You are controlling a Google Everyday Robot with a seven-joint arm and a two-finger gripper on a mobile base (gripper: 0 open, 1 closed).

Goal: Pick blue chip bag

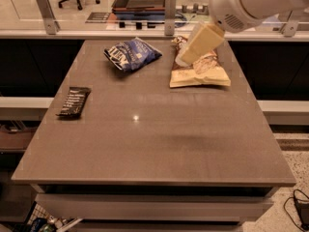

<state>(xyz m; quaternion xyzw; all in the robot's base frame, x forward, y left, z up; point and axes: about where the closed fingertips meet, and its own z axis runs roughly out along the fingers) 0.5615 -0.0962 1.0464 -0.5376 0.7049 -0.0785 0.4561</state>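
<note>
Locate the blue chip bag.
Camera view: the blue chip bag lies far back on the table, left of the tan chip bag, over which the gripper hangs.

Gripper point(183, 58) hangs above the tan chip bag point(205, 76), near the blue chip bag point(131, 54); a black bar point(74, 102) lies at the table point(154, 149) edge

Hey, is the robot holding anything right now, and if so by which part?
Nothing: the end effector hangs over the tan bag, and the blue chip bag lies untouched.
</note>
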